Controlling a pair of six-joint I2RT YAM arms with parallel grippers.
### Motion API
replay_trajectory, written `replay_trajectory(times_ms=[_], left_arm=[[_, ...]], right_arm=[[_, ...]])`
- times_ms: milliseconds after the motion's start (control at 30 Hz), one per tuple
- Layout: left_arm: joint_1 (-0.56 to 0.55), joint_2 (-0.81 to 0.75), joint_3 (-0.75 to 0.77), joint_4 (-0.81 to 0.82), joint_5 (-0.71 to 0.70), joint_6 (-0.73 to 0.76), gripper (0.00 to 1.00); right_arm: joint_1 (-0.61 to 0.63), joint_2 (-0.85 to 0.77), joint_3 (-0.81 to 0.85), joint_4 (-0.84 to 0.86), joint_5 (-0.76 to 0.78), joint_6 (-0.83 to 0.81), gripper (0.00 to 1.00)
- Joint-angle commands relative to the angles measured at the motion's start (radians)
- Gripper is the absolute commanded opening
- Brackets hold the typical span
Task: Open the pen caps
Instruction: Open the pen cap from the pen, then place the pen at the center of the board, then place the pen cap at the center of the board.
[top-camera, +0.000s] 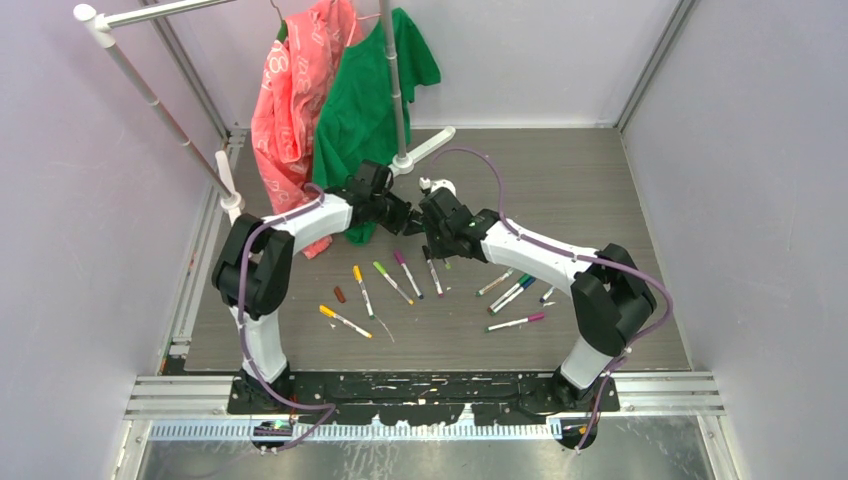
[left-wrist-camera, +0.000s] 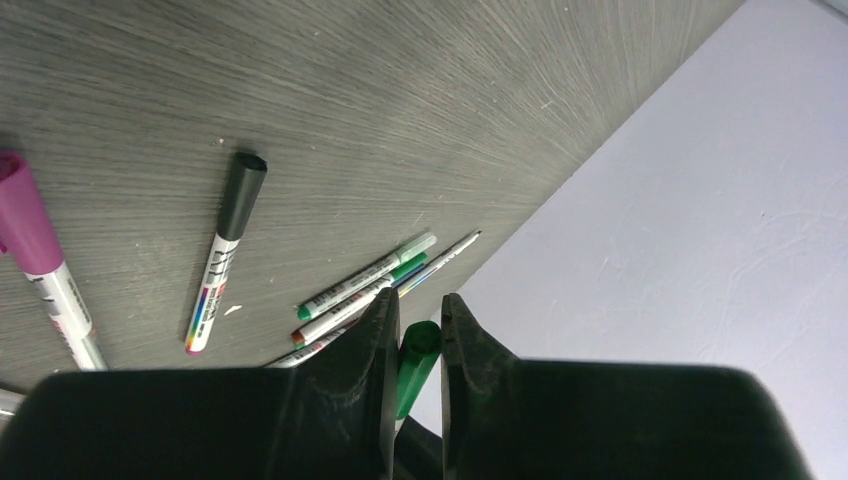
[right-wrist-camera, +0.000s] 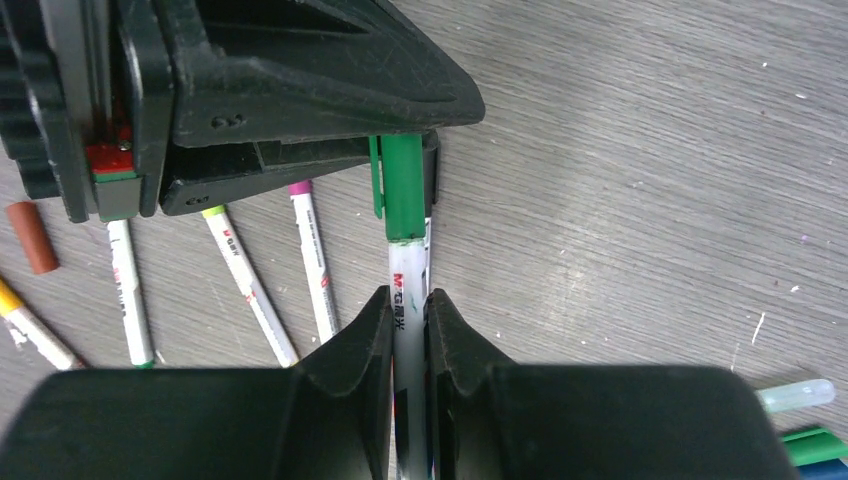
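Note:
Both grippers meet above the middle of the table on one green pen. My left gripper (left-wrist-camera: 420, 300) is shut on its green cap (left-wrist-camera: 418, 352), which still sits on the barrel in the right wrist view, as the green cap (right-wrist-camera: 402, 185). My right gripper (right-wrist-camera: 408, 295) is shut on the white barrel (right-wrist-camera: 406, 262) of that pen. From above, the left gripper (top-camera: 405, 220) and right gripper (top-camera: 430, 226) face each other. Below them lie capped pens: orange (top-camera: 345, 321), yellow (top-camera: 362, 290), light green (top-camera: 392, 282), magenta (top-camera: 407, 273). A loose brown cap (top-camera: 340, 294) lies beside them.
More pens lie to the right (top-camera: 510, 290), with a magenta-tipped one (top-camera: 517, 322) nearer the front. A black-capped pen (left-wrist-camera: 225, 250) lies by the right gripper. A clothes rack's base (top-camera: 420, 150) stands behind, with a red garment (top-camera: 290, 100) and a green shirt (top-camera: 370, 100) hanging on it.

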Motion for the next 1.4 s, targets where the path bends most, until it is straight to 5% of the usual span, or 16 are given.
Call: replay_trajectory(times_ms=[0,200,500,633,733,1033,1367], left_arm=[[0.076,0.025,0.061,0.109,-0.220,-0.157,0.00],[0.078,0.063,0.054,0.335,-0.205,-0.212,0.00],[0.151,0.128,-0.041,0.841,0.006,-0.087,0.00],[0.168,0.141,-0.046,0.931,0.084,-0.056,0.00],[0.166,0.157,0.024,0.817,0.140,0.043,0.00],[0.064,0.299,0.522,-0.132,0.114,0.632,0.00],[-0.022,0.500,0.822,-0.578,-0.042,0.867,0.00]], right_arm=[[0.004,0.000,-0.055,-0.253,0.170,0.005,0.01],[-0.012,-0.005,-0.076,-0.175,0.048,0.033,0.01],[-0.250,-0.128,-0.210,0.083,-0.605,0.155,0.01],[-0.285,-0.130,-0.228,0.146,-0.687,0.204,0.01],[-0.307,-0.131,-0.214,0.130,-0.604,0.226,0.01],[-0.357,-0.023,-0.030,-0.042,-0.152,0.145,0.01],[-0.381,0.176,0.082,-0.026,0.151,0.041,0.01]])
